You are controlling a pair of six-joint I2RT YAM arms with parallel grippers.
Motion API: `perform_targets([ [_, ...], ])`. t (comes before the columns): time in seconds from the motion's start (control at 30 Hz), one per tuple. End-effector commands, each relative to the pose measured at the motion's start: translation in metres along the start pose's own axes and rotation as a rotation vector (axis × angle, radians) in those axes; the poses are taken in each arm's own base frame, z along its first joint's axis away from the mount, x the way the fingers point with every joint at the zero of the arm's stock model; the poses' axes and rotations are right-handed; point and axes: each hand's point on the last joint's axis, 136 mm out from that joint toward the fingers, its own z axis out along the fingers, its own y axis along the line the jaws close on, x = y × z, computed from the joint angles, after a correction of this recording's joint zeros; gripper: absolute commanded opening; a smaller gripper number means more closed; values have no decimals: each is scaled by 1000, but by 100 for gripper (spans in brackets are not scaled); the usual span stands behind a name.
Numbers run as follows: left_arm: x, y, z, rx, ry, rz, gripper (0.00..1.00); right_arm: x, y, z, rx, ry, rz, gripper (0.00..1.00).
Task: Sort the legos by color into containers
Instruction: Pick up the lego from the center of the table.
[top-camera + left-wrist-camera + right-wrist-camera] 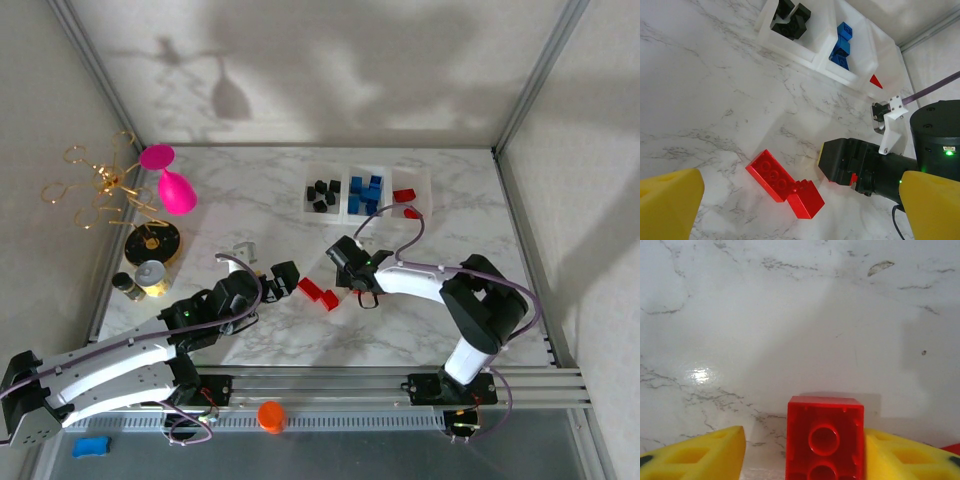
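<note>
The clear three-compartment tray (342,172) at the back holds black legos (322,192), blue legos (365,193) and red legos (404,196). Two red legos lie touching mid-table, an oblong one (770,175) and a shorter one (807,199). My left gripper (800,202) hangs open just short of them, nothing between its yellow fingers. My right gripper (805,455) is low over the marble and straddles a third red brick (825,435), underside up. The right finger touches the brick and the left finger (715,455) stands apart from it. From above, the right gripper (347,265) sits right of the pair.
A pink goblet (172,185), a gold wire stand (100,190), a black-and-gold disc (152,243) and small jars (150,277) crowd the left side. An orange knob (270,415) and a blue block (90,446) lie off the marble at the front.
</note>
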Motion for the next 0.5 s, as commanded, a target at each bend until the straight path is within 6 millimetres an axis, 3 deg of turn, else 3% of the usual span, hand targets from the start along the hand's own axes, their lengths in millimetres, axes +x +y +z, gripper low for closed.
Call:
perform_targets([
  [0.0,-2,8,1,-25,-21,-2,99,-6,4,3,3,-14,-17,53],
  [0.33,-1,5,3,-17,-16,-5,99,-11,3,0,3,-22,-54,36],
  [0.47,-4,0,3,0,-20,-12,99,-22,5,-10,-37,-40,-37,32],
])
